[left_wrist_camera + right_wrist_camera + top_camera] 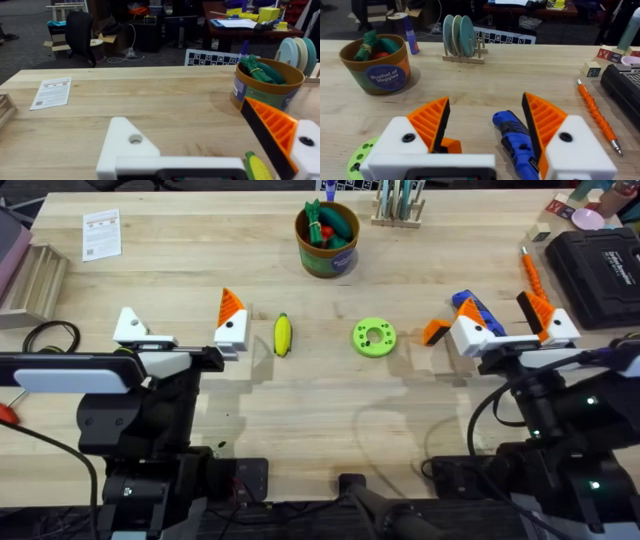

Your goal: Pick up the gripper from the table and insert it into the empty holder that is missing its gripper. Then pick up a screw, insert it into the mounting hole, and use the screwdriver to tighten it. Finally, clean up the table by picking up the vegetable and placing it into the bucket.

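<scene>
My left gripper stands open at the table's left. Its left finger mount is the bare white holder; its right one carries an orange pad. The yellow vegetable lies just right of it. My right gripper is open, its fingers either side of the blue screwdriver lying on the table. The loose orange gripper lies beside its left finger. The bucket stands at the back centre, holding toy vegetables.
A green holed disc lies mid-table. An orange flexible screwdriver shaft and a black case are at the right. A paper card and a wooden rack are at the left, with a dish rack at the back.
</scene>
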Tool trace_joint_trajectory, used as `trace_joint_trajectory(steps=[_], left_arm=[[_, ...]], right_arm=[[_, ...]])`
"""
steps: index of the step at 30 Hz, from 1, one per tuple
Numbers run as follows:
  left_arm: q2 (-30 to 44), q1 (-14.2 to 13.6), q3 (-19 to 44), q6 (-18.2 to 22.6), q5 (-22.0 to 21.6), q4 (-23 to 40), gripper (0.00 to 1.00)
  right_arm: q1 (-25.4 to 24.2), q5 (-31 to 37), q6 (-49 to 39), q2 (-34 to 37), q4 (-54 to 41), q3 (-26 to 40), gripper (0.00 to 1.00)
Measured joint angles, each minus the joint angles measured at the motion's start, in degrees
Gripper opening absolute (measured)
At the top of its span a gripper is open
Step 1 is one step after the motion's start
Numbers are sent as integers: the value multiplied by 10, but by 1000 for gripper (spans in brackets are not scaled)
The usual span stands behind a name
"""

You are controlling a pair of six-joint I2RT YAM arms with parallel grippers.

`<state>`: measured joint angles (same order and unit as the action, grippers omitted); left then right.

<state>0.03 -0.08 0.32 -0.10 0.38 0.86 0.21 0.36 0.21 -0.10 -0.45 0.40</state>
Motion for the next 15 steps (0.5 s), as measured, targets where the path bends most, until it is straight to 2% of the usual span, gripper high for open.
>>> trace_joint_trajectory(steps=[10,15], left_arm=[[0,0,0,0,0,-8,985],[0,0,4,-4,3,-32,985]], right_arm=[[0,0,0,0,4,0,873],[0,3,0,0,54,5,873]])
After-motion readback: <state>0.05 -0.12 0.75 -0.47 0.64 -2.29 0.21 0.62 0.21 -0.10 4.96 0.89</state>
